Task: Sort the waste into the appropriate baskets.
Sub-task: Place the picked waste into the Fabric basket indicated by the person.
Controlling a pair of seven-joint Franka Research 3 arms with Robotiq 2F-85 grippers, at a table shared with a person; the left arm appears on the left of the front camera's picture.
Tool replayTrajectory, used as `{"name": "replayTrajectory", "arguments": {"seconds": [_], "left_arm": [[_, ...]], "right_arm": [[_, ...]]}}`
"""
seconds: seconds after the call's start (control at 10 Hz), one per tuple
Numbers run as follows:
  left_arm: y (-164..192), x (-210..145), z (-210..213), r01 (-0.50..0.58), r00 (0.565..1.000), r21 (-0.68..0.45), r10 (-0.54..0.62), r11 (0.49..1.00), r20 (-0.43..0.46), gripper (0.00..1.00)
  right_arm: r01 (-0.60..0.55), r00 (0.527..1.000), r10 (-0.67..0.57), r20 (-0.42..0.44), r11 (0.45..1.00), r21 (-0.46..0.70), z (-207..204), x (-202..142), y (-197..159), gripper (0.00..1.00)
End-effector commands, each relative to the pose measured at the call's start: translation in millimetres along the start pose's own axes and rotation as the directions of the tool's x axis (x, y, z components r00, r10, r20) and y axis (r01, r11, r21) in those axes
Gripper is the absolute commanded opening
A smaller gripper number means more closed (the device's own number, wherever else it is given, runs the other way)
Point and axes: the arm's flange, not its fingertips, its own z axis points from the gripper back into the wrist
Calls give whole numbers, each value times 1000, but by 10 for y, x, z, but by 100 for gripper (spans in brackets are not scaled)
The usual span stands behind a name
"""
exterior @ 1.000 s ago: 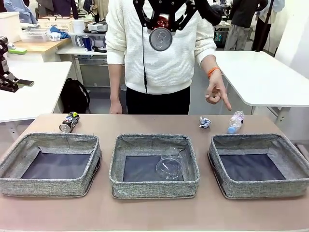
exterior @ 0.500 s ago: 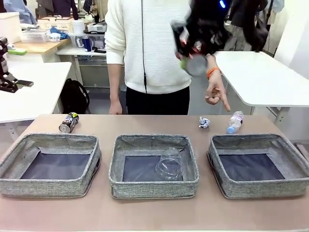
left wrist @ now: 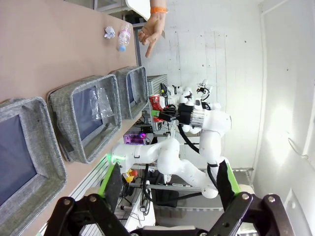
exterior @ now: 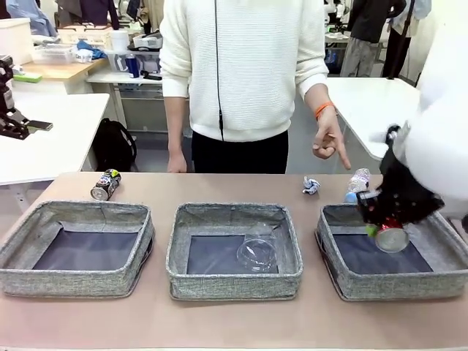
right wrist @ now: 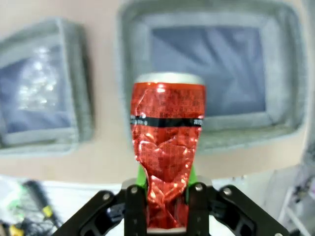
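My right gripper (exterior: 382,221) is shut on the crushed red can (exterior: 391,235) and holds it tilted just above the right basket (exterior: 431,274). In the right wrist view the can (right wrist: 167,142) stands between the fingers of that gripper (right wrist: 166,196), with the right basket (right wrist: 216,123) below. A clear plastic cup (exterior: 257,254) lies in the middle basket (exterior: 232,281). The left basket (exterior: 73,281) holds nothing. A dark printed can (exterior: 106,184), a paper wad (exterior: 311,186) and a small bottle (exterior: 356,183) lie on the table behind the baskets. My left gripper (left wrist: 167,211) is open, high over the table.
A person in a white sweater stands at the far side, one hand (exterior: 328,142) pointing down toward the bottle and paper wad. In the left wrist view the right arm (left wrist: 197,118) holds the red can (left wrist: 155,102) beyond the row of baskets (left wrist: 64,105).
The right arm swung the red can from high over the table's middle down to the right, to just above the right basket. The person's hand kept pointing.
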Motion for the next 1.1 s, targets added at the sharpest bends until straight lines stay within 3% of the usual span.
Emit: {"name": "replayTrajectory", "arguments": {"seconds": [0.0,0.2,0.7,0.8,0.9,1.0], "left_arm": [[-18,-23,8,15,1000,-1,-15,1000,-10,100],[-18,-23,8,15,1000,-1,-15,1000,-10,100],[-18,-23,8,15,1000,-1,-15,1000,-10,100],[-18,-23,8,15,1000,-1,-15,1000,-10,100],[-18,-23,8,15,1000,-1,-15,1000,-10,100],[-18,-23,8,15,1000,-1,-15,1000,-10,100]], "right_arm": [[87,995,-94,-33,984,-158,-385,30,-119,31],[218,975,-220,4,963,-161,-642,92,-240,31],[262,965,-262,20,954,-148,-711,134,-292,31],[266,964,-265,26,955,-133,-715,134,-289,87],[265,964,-264,28,955,-135,-711,134,-275,88],[271,962,-269,33,954,-129,-699,140,-271,100]]}}
